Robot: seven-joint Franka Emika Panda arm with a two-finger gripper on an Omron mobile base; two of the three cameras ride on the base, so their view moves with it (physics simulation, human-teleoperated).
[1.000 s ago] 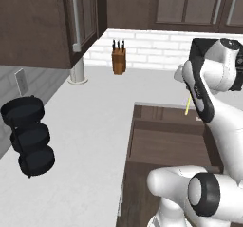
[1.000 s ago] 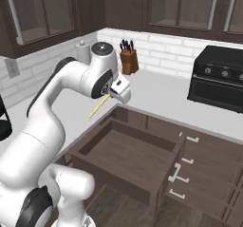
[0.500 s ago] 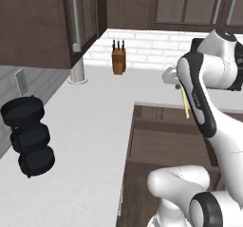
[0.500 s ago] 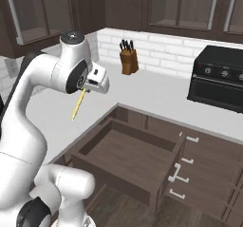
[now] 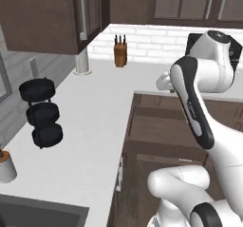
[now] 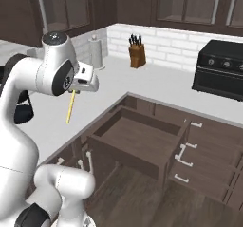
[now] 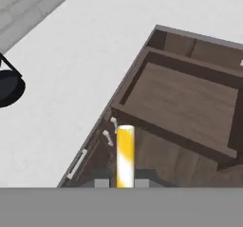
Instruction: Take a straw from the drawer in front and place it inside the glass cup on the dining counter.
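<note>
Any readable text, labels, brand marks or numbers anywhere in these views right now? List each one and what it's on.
None: no legible text, label, brand or number in any view.
Oven: its knobs show no readable markings; too small to tell.
Knife block: plain, no label.
Straw in the shut gripper: plain pale yellow, unmarked.
Open drawer: bare wood, no print.

Both base cameras sit behind the arm, looking forward and down: the left one faces the white worktop (image 5: 95, 121), the knife block (image 5: 120, 53) at its 12 o'clock, while the right one takes in the pulled-out drawer (image 6: 142, 138) just below the middle of its view. The hand camera looks steeply down, close over that same drawer (image 7: 190, 102) and worktop (image 7: 80, 60).
</note>
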